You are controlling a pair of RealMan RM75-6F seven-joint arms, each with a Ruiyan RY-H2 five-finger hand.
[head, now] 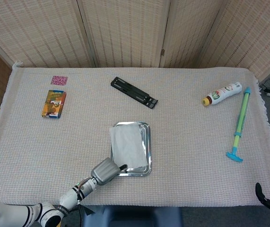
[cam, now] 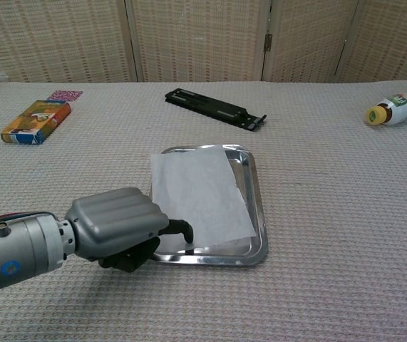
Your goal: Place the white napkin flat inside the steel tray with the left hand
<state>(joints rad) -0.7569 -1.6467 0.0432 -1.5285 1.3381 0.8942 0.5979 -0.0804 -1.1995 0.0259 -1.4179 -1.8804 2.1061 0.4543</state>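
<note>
The steel tray (head: 148, 142) (cam: 259, 206) lies at the near middle of the cloth-covered table. The white napkin (head: 127, 145) (cam: 197, 189) lies flat in it, its left edge over the tray's left rim. My left hand (head: 104, 171) (cam: 114, 226) sits at the tray's near-left corner with its fingers curled. A dark fingertip (cam: 180, 227) pinches the napkin's near corner, which the hand partly hides. Only dark, spread fingers of my right hand (head: 269, 201) show, off the table's near right corner, holding nothing.
A black bracket (head: 134, 92) (cam: 214, 108) lies behind the tray. An orange box (head: 54, 103) (cam: 35, 121) and a pink patch (head: 59, 80) are far left. A bottle (head: 222, 93) (cam: 399, 107) and a green-blue stick (head: 240, 125) lie at the right.
</note>
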